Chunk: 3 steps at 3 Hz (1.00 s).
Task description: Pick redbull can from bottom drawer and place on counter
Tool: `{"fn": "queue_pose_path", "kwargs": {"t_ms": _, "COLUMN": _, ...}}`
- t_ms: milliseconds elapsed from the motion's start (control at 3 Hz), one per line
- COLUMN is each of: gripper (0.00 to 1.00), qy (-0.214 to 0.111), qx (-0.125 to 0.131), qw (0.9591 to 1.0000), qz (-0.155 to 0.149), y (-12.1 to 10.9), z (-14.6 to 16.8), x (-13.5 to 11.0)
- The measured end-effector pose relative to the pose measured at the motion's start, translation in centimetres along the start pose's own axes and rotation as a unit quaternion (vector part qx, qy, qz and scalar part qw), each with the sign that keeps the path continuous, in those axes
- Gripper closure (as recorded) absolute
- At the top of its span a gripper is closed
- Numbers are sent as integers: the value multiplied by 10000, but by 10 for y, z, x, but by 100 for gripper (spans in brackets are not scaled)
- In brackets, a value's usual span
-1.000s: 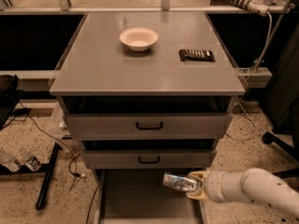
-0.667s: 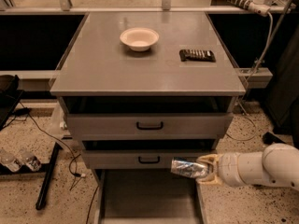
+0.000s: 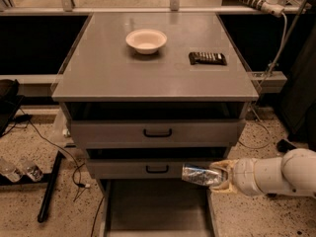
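Observation:
The redbull can point(image 3: 196, 175) is a shiny silver-and-blue can lying sideways in my gripper point(image 3: 217, 177). The gripper is shut on its right end and holds it in the air, in front of the second drawer's face, above the right side of the open bottom drawer point(image 3: 157, 211). My white arm point(image 3: 274, 174) reaches in from the right. The counter point(image 3: 153, 78) is the broad grey top of the cabinet, well above the can.
A white bowl point(image 3: 146, 40) and a dark ribbed rectangular object point(image 3: 207, 58) sit on the counter. Two shallower drawers with black handles point(image 3: 157, 133) stand slightly pulled out. Cables and a black pole point(image 3: 49, 189) lie on the speckled floor at left.
The gripper has lifted the can up out of the bottom drawer, from just above its floor to the height of the second drawer's face. The arm has risen with it.

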<state>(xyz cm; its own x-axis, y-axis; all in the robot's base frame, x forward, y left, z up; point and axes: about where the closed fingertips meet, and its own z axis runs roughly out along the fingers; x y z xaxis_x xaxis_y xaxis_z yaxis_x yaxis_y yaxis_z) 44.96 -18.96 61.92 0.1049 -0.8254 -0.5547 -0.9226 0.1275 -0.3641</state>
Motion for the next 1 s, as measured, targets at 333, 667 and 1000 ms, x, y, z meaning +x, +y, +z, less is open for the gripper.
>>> {"fn": "queue_pose_path", "kwargs": {"t_ms": 333, "gripper": 100, "qy": -68, "qx": 187, "qw": 9988, "qz": -439, "y": -22, "z": -53, "x": -42}}
{"fn": "queue_pose_path", "kwargs": {"t_ms": 667, "gripper": 100, "qy": -133, "qx": 347, "qw": 9948, "qz": -944, "y": -52, "z": -110, "x": -94}}
{"fn": "queue_pose_path", "kwargs": {"t_ms": 1000, "gripper": 100, "qy": -226, "qx": 603, "qw": 9898, "qz": -1272, "y": -92, "z": -164, "x": -132}}
